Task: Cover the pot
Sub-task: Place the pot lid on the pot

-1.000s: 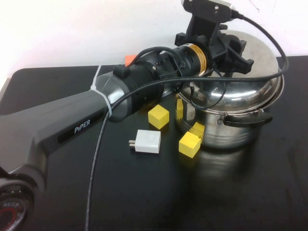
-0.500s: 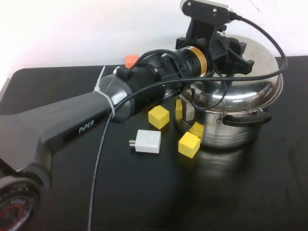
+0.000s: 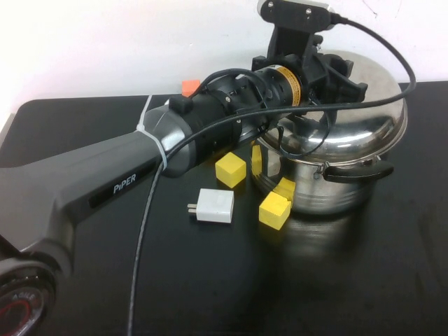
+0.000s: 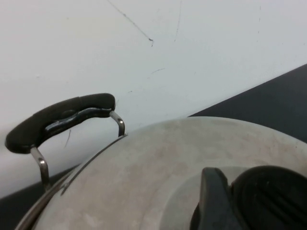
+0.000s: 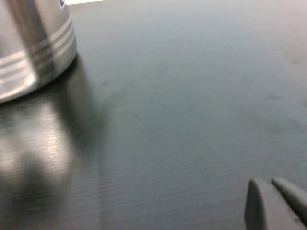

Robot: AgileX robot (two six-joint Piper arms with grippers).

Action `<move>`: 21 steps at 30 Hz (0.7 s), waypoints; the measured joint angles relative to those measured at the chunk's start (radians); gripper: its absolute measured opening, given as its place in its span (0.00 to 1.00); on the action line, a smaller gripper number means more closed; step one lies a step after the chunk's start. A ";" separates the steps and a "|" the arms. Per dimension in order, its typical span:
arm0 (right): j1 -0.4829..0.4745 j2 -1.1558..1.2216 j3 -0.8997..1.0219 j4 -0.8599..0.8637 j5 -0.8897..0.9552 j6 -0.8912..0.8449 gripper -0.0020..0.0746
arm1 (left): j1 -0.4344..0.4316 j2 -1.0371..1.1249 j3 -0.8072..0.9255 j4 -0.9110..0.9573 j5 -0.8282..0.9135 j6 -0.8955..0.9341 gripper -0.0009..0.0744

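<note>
The shiny steel pot [image 3: 329,185] stands at the right of the black table, one black side handle [image 3: 357,173] facing me. The domed steel lid [image 3: 371,105] sits over its mouth, tilted. My left gripper [image 3: 336,77] reaches over the lid's top and is shut on its black knob [image 4: 268,196]; one dark finger [image 4: 213,201] presses beside the knob. The left wrist view shows the lid's dome [image 4: 168,163] and the pot's far handle [image 4: 57,120]. My right gripper [image 5: 276,201] is shut and empty, low over the table, with the pot's wall [image 5: 29,48] some way off.
Two yellow blocks [image 3: 230,170] [image 3: 274,210] and a white charger plug [image 3: 211,206] lie left of the pot. An orange block [image 3: 190,87] sits behind the left arm. A white wall runs along the table's far edge.
The left gripper and the lid have shifted slightly left and down over the pot. The blocks and the plug have not moved.
</note>
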 joint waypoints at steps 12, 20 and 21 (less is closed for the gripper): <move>0.000 0.000 0.000 0.000 0.000 0.000 0.02 | -0.002 -0.006 -0.010 0.002 0.080 -0.020 0.44; 0.000 0.000 0.000 0.000 0.000 0.000 0.02 | -0.036 -0.008 -0.054 -0.019 0.211 0.096 0.44; 0.000 0.000 0.000 0.000 0.000 0.000 0.02 | -0.041 -0.008 -0.059 -0.019 0.229 0.103 0.44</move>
